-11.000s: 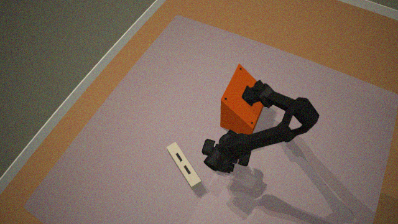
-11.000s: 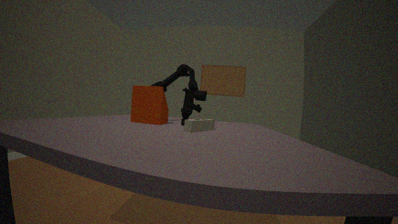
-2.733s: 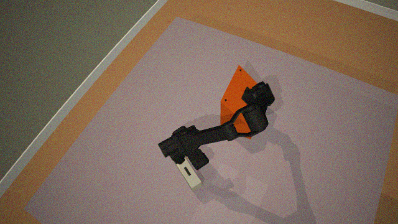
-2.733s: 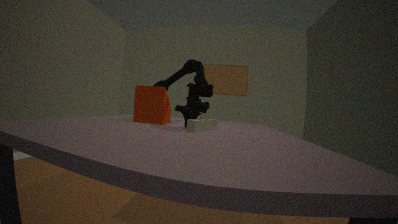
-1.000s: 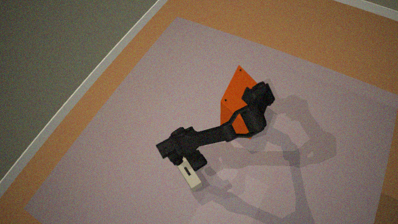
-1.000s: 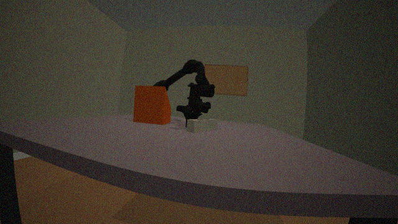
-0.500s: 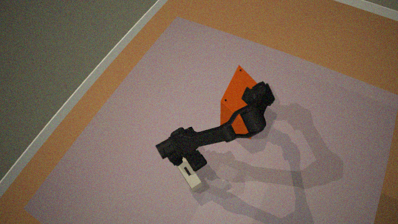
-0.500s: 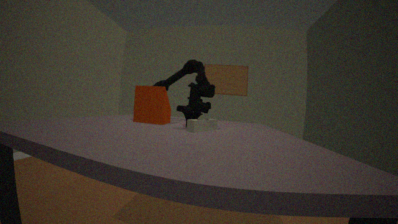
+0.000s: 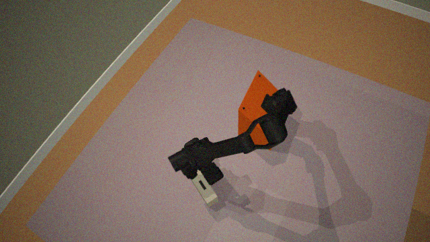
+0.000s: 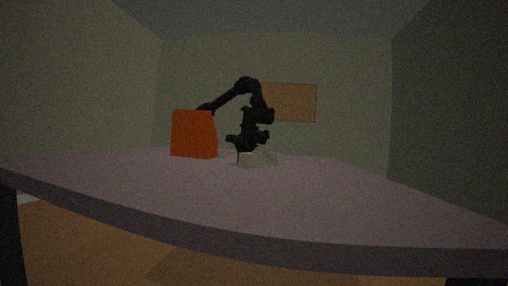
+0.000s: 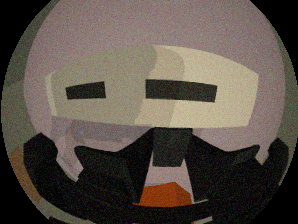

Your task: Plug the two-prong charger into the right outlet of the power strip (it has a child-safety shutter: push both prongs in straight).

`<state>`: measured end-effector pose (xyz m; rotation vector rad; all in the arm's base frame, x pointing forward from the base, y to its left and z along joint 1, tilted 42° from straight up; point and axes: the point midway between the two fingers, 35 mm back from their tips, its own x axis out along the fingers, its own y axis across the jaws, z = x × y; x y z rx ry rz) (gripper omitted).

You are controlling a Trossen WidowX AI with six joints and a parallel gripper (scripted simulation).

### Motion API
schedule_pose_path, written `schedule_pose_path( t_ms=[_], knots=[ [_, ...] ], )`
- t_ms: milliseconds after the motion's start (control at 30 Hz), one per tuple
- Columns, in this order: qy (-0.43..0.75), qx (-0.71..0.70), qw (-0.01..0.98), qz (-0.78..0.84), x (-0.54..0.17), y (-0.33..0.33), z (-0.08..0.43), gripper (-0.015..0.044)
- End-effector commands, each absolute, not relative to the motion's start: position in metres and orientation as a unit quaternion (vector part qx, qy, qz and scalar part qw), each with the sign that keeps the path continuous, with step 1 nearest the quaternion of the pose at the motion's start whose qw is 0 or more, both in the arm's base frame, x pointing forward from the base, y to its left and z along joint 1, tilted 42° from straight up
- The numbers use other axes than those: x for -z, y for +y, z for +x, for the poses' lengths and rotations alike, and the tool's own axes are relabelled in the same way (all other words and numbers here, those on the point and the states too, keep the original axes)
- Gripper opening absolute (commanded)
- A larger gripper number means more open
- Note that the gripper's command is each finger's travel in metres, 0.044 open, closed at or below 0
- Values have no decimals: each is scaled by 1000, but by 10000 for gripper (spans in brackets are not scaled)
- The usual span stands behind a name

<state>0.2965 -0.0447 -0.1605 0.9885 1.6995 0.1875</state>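
Orange block (image 9: 251, 95) (image 10: 194, 134) (image 11: 166, 195) stood near the power strip (image 9: 205, 191) (image 10: 257, 160) (image 11: 112, 107). Gripper (image 9: 195, 175) (image 10: 239, 159) (image 11: 166, 132) clamped the dark charger (image 11: 171, 147). Strip's long axis ran crosswise in wrist view; prongs hidden.

1. One arm (image 9: 232, 146) (image 10: 257, 97), with one hand (image 9: 196, 173) (image 10: 244, 150) (image 11: 166, 132) and two fingers.
2. One charger (image 11: 172, 147).
3. One power strip (image 9: 209, 195) (image 10: 258, 160) (image 11: 215, 112), showing two dark slots (image 9: 202, 185) (image 11: 181, 91) in the wrist view.
4. One orange block (image 9: 253, 95) (image 10: 194, 133) (image 11: 165, 194), showing two dark dots (image 9: 244, 108) from the top.
5. One surface (image 9: 134, 141) (image 10: 238, 206) (image 11: 150, 25), with two legs (image 10: 9, 238) partly visible.
6. One wall panel (image 10: 295, 102).
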Motion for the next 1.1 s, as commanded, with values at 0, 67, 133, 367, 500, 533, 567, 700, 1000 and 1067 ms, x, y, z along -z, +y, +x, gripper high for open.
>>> schedule_pose_path(
  t_ms=[0,67,133,367,500,533,567,700,1000,1067],
  knots=[
    [717,-77,554,416,161,-47,299,0],
    [717,-77,554,416,161,-47,299,0],
    [717,-77,554,416,162,-47,300,0],
    [717,-77,554,416,162,-48,302,0],
    [717,-77,554,416,163,-49,303,0],
    [717,-77,554,416,163,-49,304,0],
    [717,-77,554,416,163,-49,304,0],
    [717,-77,554,416,164,-50,305,0],
    [717,-77,554,416,165,-52,309,0],
    [717,-77,554,416,165,-52,309,0]
  ],
)
